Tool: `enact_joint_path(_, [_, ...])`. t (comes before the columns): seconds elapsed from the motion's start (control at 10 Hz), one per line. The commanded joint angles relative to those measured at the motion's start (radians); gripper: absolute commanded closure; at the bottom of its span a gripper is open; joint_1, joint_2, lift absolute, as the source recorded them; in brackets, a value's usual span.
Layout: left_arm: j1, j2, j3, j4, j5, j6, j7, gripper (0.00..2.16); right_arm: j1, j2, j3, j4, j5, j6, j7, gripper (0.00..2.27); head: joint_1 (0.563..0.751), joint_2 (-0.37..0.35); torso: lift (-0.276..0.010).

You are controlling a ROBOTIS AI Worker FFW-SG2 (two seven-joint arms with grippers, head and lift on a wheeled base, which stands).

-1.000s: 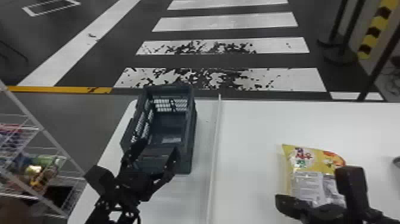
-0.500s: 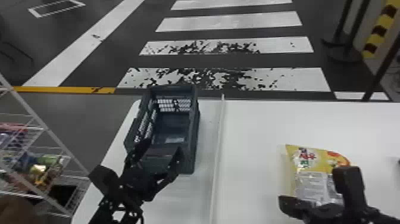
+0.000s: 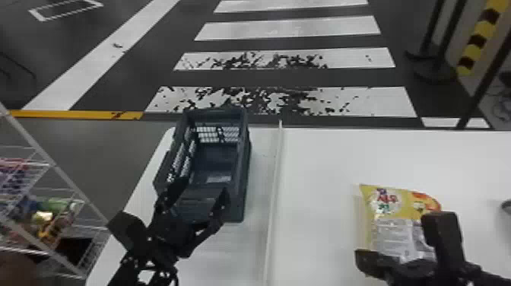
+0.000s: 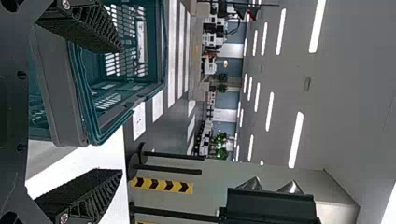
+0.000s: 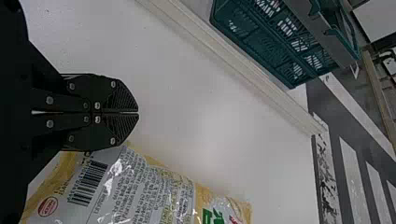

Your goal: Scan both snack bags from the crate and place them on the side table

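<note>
The dark crate [image 3: 245, 171] stands on the left part of the white table, a pale label on its floor. My left gripper [image 3: 204, 190] is at the crate's near end, fingers spread; in the left wrist view the left gripper [image 4: 120, 109] is open, the grey-and-teal crate [image 4: 60, 88] rim showing between and beyond its fingers. A yellow snack bag [image 3: 395, 228] lies barcode side up on the right part of the table. Beside it is my right gripper [image 3: 359, 260]. In the right wrist view the right gripper [image 5: 138, 112] is shut on nothing, next to the snack bag [image 5: 154, 191].
A raised white strip [image 3: 274, 201] runs along the table [image 3: 330, 163] between crate and bag. Wire shelving [image 3: 57, 171] with colourful goods stands at the left. A grey object [image 3: 506, 205] is at the right edge. Striped floor lies beyond the table's far edge.
</note>
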Motion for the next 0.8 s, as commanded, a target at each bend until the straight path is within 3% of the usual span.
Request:
enact_joint_path(0.0, [0.0,0.002,0.0,0.0,0.002,0.0,0.0,0.08,0.002,0.0,-0.004,0.0,0.002,0.0,0.0,2.25,0.695,0.161,-0.095])
enact_joint_path(0.4, [0.0,0.002,0.0,0.0,0.002,0.0,0.0,0.08,0.03,0.0,-0.013,-0.065,-0.052,0.019,0.012,2.25,0.695,0.156,-0.095])
enact_joint_path(0.7, [0.003,0.002,0.0,0.0,0.002,0.0,-0.002,0.08,0.022,0.006,-0.137,-0.128,-0.162,0.071,0.02,2.25,0.695,0.165,-0.095])
